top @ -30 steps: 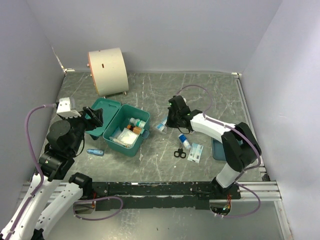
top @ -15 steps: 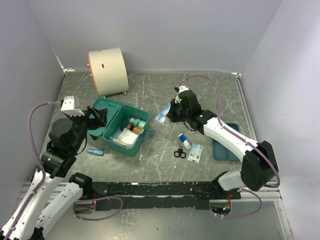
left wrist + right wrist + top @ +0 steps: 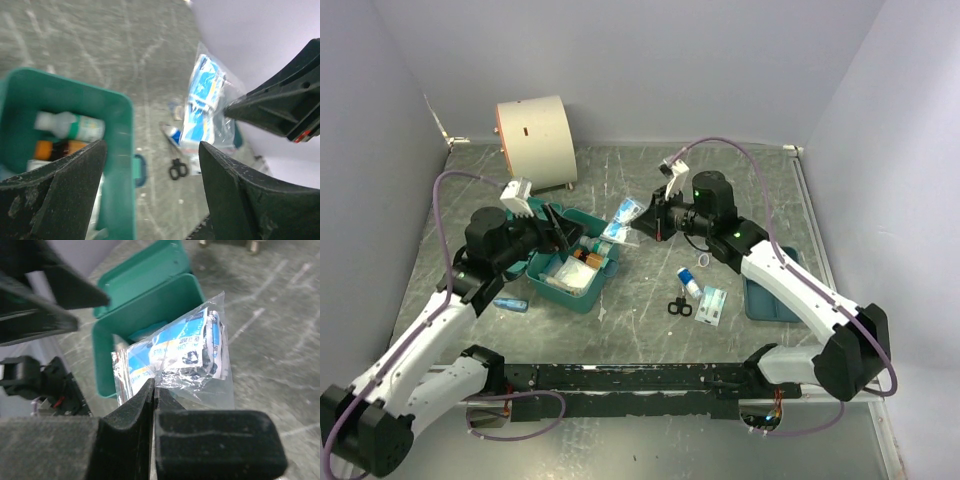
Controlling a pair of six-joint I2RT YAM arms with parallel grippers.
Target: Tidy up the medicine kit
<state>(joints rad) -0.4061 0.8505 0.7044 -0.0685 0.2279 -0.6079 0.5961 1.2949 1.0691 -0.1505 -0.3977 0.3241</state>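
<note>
You are partway through organizing the medicine kit (image 3: 603,285), a teal-green plastic box with rounded corners that is sitting on the tabletop (image 3: 640,335) left of centre, its hinged lid (image 3: 145,270) lying open. It is already holding a white bottle with a green band (image 3: 70,126), an amber bottle (image 3: 50,148) and a pale pouch (image 3: 565,275). Your right hand (image 3: 152,385) is pinching shut on a clear bag of blue-and-white packets (image 3: 185,352) and holding it in the air by the kit's far right corner. Your left hand (image 3: 151,145) is hovering over the kit with fingers spread wide, gripping nothing. Scissors (image 3: 679,306), a small bottle (image 3: 688,281) and a flat packet (image 3: 711,304) are lying to the kit's right and a blue tube (image 3: 510,304) to its left; these are probably what is left to pack.
</note>
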